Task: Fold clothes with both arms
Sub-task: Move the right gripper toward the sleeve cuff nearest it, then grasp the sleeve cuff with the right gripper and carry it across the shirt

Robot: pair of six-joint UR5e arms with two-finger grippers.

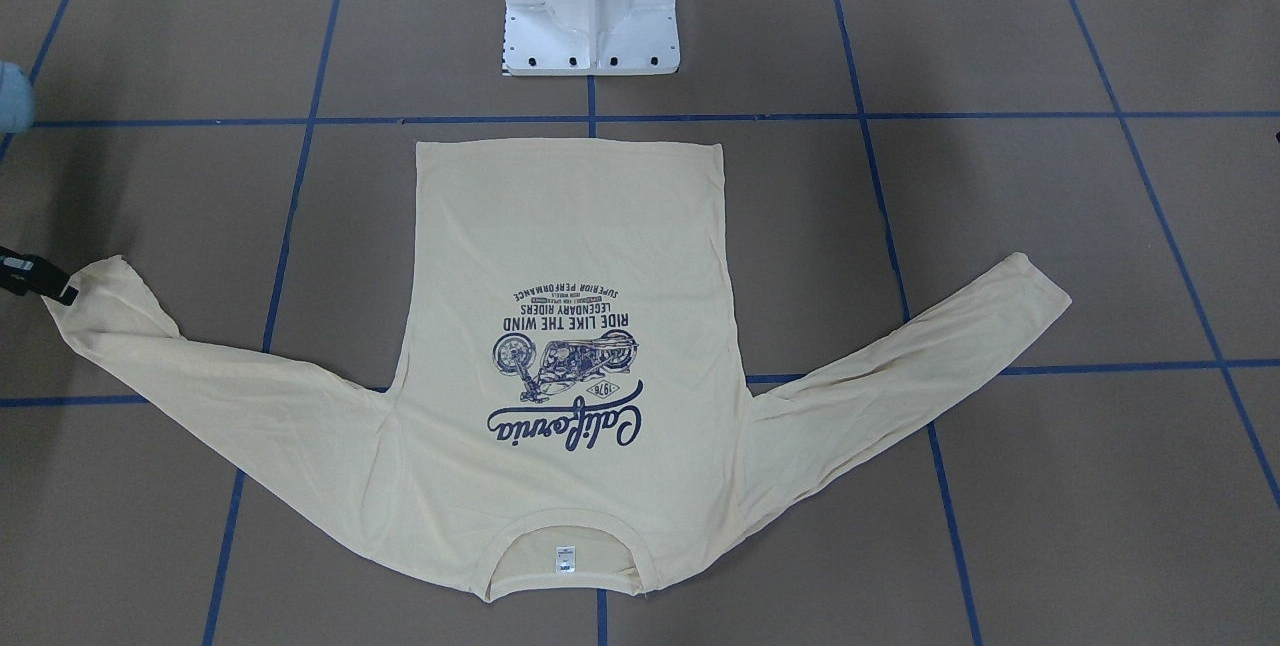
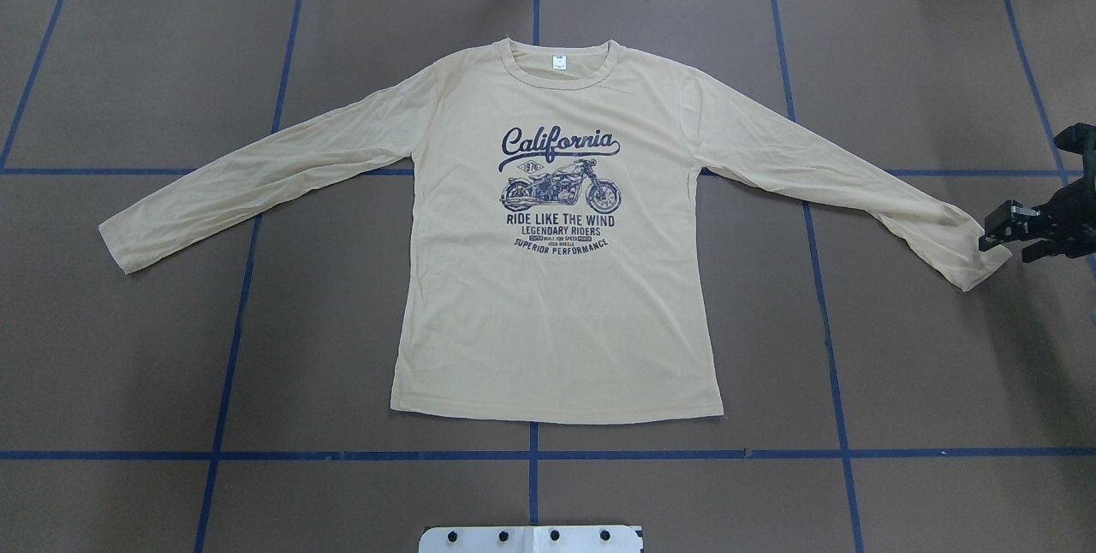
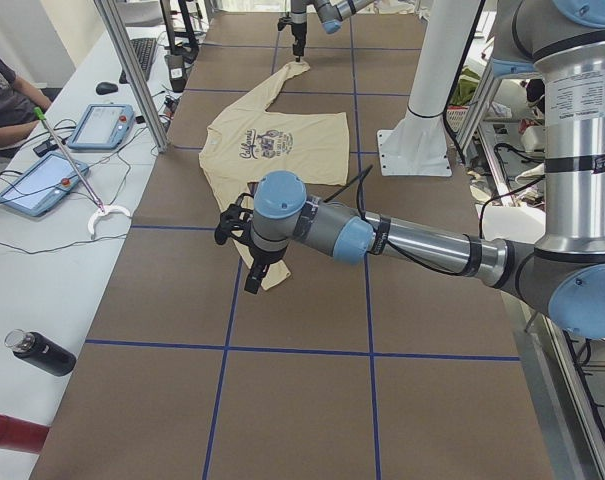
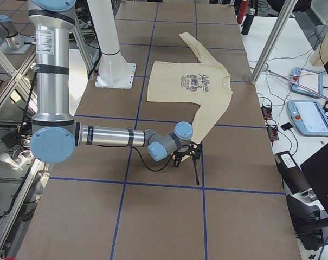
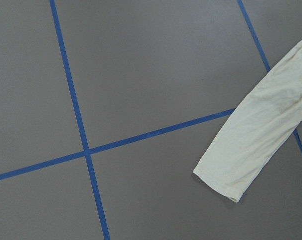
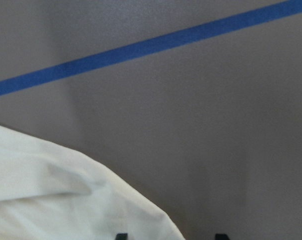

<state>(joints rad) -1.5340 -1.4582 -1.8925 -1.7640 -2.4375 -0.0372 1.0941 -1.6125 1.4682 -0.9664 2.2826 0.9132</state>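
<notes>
The cream-yellow long-sleeved T-shirt (image 2: 556, 279) lies flat, print up, both sleeves spread, its collar (image 2: 558, 65) at the far side. My right gripper (image 2: 1003, 232) sits low at the right sleeve's cuff (image 2: 972, 266). In the right wrist view its fingertips (image 6: 122, 235) stand apart, with the cuff's cloth (image 6: 66, 200) by one of them. It also shows in the front view (image 1: 45, 281). My left gripper (image 3: 244, 250) shows only in the exterior left view, above the left sleeve's cuff (image 3: 274, 275); it is open. The left wrist view shows that cuff (image 5: 225, 182) from above.
The white pedestal base (image 1: 590, 16) stands on the near side of the shirt's hem. Blue tape lines (image 2: 531, 454) cross the brown table. A side desk with tablets (image 3: 37, 185), a black bottle (image 3: 42, 352) and metal frame posts (image 3: 132, 70) borders the far side.
</notes>
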